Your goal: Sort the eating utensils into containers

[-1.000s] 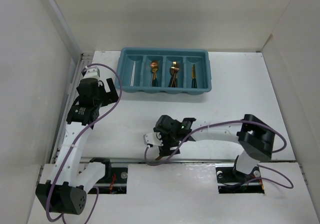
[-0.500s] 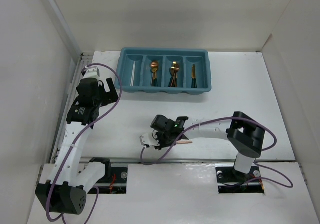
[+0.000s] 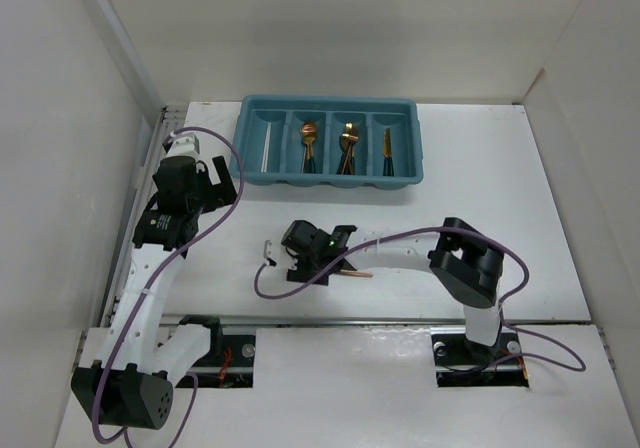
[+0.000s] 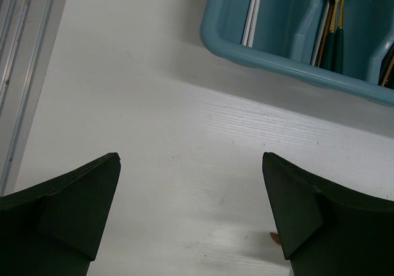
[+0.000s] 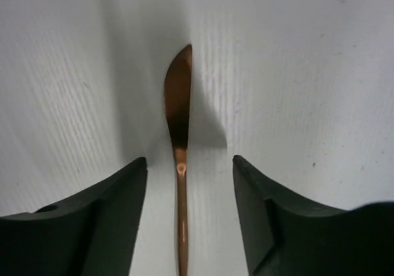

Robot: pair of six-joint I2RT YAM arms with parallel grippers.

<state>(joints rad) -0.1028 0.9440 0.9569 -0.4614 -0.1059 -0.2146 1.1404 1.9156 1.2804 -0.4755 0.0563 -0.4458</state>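
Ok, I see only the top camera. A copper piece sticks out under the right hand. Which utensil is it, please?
Observer: A knife; the right wrist camera shows its copper blade between the fingers of the right hand.
Operator: Is it gripped?
Observer: Not where I can see; a gap shows on each side of the blade.
Operator: And the other arm?
Observer: The left hand is wide open, nothing between its fingers, over white table just short of the teal tray.
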